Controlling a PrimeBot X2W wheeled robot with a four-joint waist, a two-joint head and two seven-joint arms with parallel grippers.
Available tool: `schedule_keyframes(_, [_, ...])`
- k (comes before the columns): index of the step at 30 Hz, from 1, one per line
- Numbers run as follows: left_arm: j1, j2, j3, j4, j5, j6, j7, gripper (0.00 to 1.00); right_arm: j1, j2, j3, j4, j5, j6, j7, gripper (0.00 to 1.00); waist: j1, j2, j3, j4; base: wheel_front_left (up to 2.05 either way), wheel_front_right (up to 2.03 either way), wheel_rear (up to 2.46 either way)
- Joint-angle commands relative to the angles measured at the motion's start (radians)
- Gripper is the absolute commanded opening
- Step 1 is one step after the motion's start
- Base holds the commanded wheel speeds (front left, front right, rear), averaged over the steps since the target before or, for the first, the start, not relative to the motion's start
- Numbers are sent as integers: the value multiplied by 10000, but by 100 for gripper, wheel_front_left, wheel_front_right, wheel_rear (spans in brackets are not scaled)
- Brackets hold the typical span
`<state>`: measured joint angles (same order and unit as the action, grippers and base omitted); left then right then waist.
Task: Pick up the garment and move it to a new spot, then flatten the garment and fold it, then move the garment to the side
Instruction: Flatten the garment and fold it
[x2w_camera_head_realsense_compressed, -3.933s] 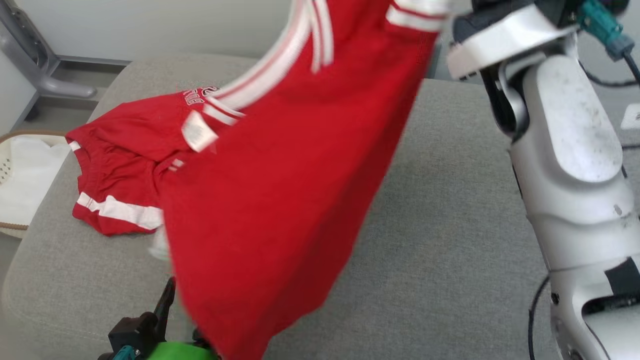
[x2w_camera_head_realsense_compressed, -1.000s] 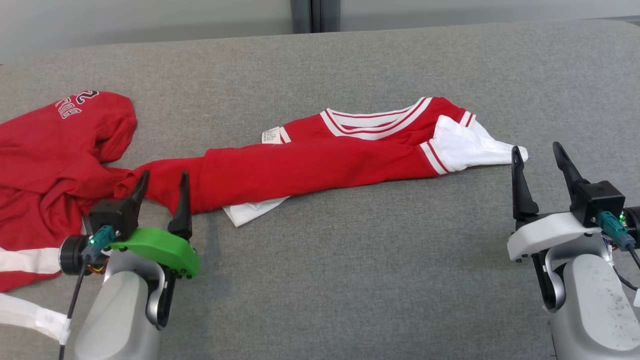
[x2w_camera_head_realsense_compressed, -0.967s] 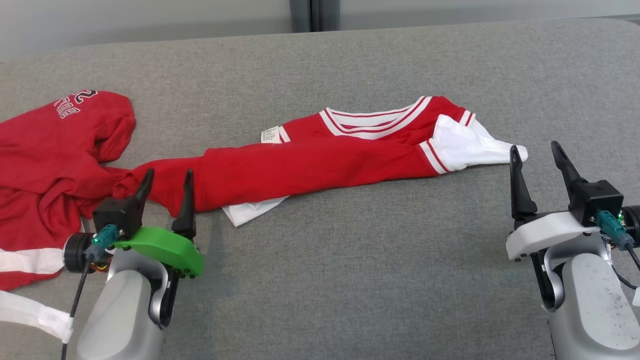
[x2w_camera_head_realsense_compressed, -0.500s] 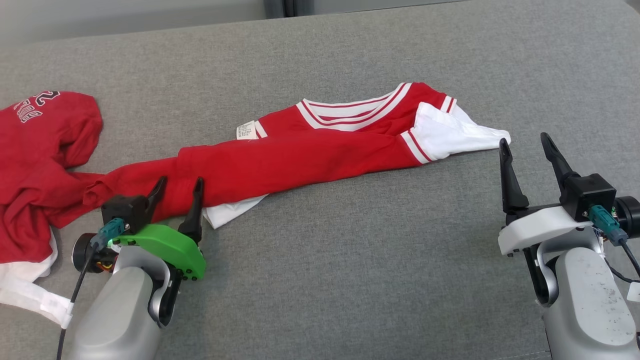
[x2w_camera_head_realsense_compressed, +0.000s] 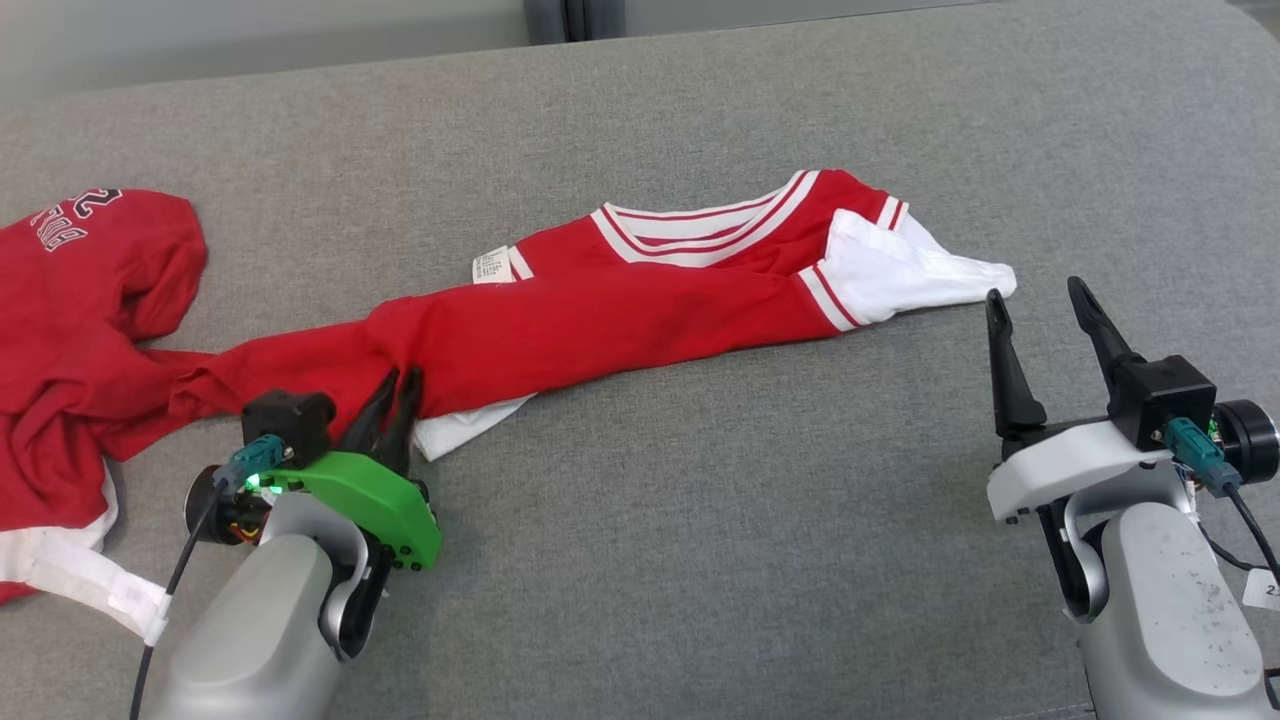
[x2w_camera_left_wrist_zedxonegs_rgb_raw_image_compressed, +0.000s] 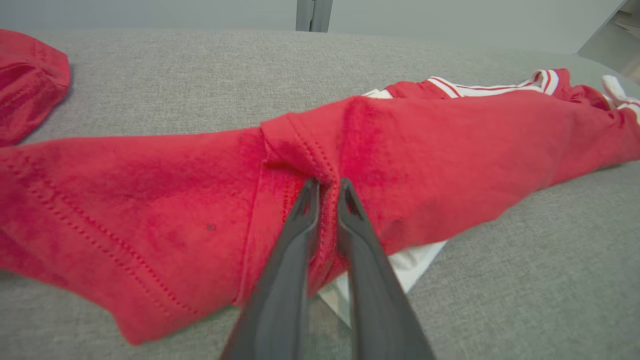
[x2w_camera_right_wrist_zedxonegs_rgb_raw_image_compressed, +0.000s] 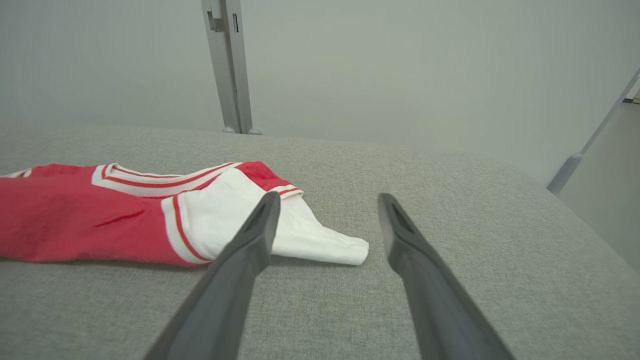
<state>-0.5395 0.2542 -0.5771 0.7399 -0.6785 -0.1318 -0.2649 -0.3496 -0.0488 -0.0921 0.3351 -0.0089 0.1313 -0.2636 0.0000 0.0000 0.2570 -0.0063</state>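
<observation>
One fold of the red T-shirt (x2w_camera_head_realsense_compressed: 620, 320) (stretched across the grey cushion (x2w_camera_head_realsense_compressed: 700, 560)) is pinched by the left gripper (x2w_camera_left_wrist_zedxonegs_rgb_raw_image_compressed: 327, 182), jaws nearly closed on it; the right gripper (x2w_camera_head_realsense_compressed: 1034, 292) stands wide open and empty, just beside the white sleeve (x2w_camera_right_wrist_zedxonegs_rgb_raw_image_compressed: 300, 235).

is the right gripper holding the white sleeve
No, the right gripper stands wide open beside the white sleeve, gripping nothing.

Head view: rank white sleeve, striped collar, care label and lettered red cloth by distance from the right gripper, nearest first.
1. White sleeve, beside the right gripper.
2. Striped collar, garment's middle.
3. Care label, further left.
4. Lettered red cloth, far left.
</observation>
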Motion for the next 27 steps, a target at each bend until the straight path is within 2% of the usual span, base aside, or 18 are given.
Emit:
schedule_keyframes(1, [-271, 113, -37, -18, -59, 26, 10, 0, 29, -37, 16, 29, 50, -11, -15, 100, 0, 0, -41, -28, 0, 0, 0])
schedule_keyframes(5, [-335, 190, 421, -788, 273, 26, 8, 0, 88, -37, -48, 46, 47, -11, -15, 100, 0, 0, -169, 6, 0, 0, 0])
schedule_keyframes(12, [327, -160, 1494, -2550, 1475, 26, 8, 0, 445, -34, -394, 174, -62, -11, -15, 100, 0, 0, -828, 313, 0, 0, 0])
schedule_keyframes(15, [764, -255, 1329, -3352, 1885, 26, 10, 0, 599, -34, -449, 250, 23, -11, -15, 100, 0, 0, -1127, 452, 0, 0, 0])
schedule_keyframes(19, [1753, -189, 320, -3951, 2117, 26, 11, 0, 803, -34, -494, 356, 121, -11, -15, 100, 0, 0, -1509, 645, 0, 0, 0])
schedule_keyframes(25, [3128, -174, -1039, -3068, 1776, 26, 8, 0, 1079, -39, -614, 500, 136, -11, -15, 100, 0, 0, -1876, 909, 0, 0, 0])
schedule_keyframes(27, [3451, -234, -1340, -2652, 1569, 26, 10, 68, 1184, -34, -646, 535, 108, -11, -15, 100, 0, 0, -1970, 997, 0, 0, 0])
